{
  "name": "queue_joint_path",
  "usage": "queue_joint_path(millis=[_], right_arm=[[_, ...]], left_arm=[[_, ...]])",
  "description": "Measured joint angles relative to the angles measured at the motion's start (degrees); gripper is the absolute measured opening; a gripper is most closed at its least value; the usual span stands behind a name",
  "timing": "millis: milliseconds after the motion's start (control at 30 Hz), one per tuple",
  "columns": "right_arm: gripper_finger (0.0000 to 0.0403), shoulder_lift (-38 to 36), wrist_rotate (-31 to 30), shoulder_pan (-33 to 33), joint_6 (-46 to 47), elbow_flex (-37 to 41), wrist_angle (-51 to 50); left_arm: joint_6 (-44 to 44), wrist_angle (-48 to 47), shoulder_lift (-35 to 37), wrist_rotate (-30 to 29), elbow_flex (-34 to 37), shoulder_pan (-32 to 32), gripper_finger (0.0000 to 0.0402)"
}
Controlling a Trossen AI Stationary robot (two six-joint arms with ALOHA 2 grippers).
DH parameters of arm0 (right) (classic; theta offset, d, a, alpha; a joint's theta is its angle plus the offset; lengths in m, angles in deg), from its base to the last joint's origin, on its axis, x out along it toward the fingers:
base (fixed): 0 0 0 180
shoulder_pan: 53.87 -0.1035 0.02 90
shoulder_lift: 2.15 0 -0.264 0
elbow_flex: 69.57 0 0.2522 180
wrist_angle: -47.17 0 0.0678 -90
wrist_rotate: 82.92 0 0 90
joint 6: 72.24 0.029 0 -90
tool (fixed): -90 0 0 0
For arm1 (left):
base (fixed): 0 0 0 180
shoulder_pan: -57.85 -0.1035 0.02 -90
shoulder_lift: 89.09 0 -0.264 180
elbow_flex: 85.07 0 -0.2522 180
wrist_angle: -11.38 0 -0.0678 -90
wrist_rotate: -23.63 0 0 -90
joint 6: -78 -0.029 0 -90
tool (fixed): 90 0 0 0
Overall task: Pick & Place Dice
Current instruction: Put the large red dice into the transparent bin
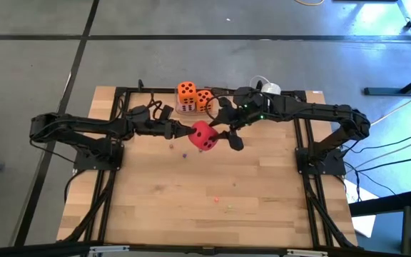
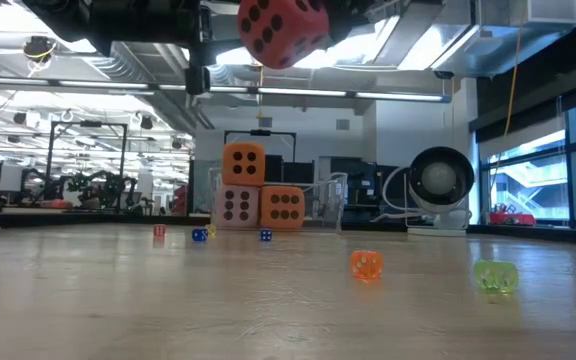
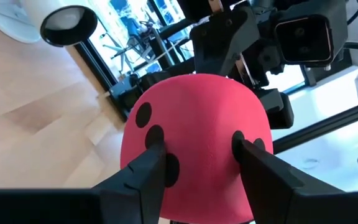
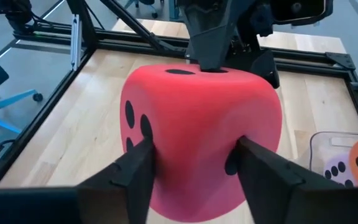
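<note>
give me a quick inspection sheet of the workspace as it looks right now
surface: wooden table, pale planks, in a black frame
job's things: red die held up in the air between both arms; one orange die stacked on the pale pink die, second orange die beside it, at the table's far edge
clutter: tiny dice scattered on the wood, among them an orange one and a green one
grippers: left gripper shut on the red die; right gripper has a finger on each side of the same die
cables: loose leads on the floor at the right
surroundings: white lamp at the table's far edge; workshop room beyond
</note>
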State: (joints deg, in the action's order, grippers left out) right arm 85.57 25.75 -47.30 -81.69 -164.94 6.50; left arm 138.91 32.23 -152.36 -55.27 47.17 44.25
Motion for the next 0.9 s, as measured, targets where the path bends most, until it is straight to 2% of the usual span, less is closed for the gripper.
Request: queue_joint_path(millis=[133, 300, 633, 900], right_arm=[[0.0172, 0.0, 0.0, 0.0, 0.4, 0.0, 0.0], [0.0167, 0.1, 0.1, 0.0, 1.2, 0.0, -0.2], [0.0165, 0.2, 0.1, 0.0, 1.2, 0.0, 0.4], [0.0164, 0.3, 0.2, 0.0, 1.1, 0.0, 0.3]], left_arm=[[-0.9, -0.5, 0.0, -0.6, 0.0, 0.0, 0.0176], [-0.3, -0.6, 0.0, 0.5, 0.0, 0.0, 0.0182], [-4.6, -0.5, 0.0, 1.4, 0.0, 0.0, 0.0259], [-6.7, -1.0, 0.1, 4.3, -0.1, -1.7, 0.0281]])
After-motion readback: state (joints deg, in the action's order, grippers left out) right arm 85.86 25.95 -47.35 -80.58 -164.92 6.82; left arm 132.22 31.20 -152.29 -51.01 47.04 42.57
